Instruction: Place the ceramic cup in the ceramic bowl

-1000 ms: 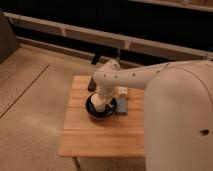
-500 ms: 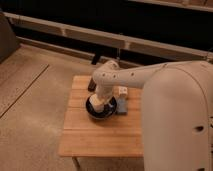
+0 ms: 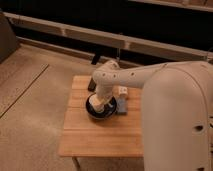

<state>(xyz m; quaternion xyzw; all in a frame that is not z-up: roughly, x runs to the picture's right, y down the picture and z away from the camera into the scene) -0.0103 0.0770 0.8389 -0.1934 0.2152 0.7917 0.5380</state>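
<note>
table point(image 3: 85, 137): pale wood, matt | ceramic bowl point(image 3: 93, 112): glossy dark | claw point(image 3: 100, 104): over bowl, smooth white plastic

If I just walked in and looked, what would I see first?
First, the big white robot arm filling the right side and bending down to the small wooden table. Its gripper is low over the dark ceramic bowl in the table's middle, with the cream ceramic cup right there at the bowl. A flat blue item lies just right of the bowl.
</note>
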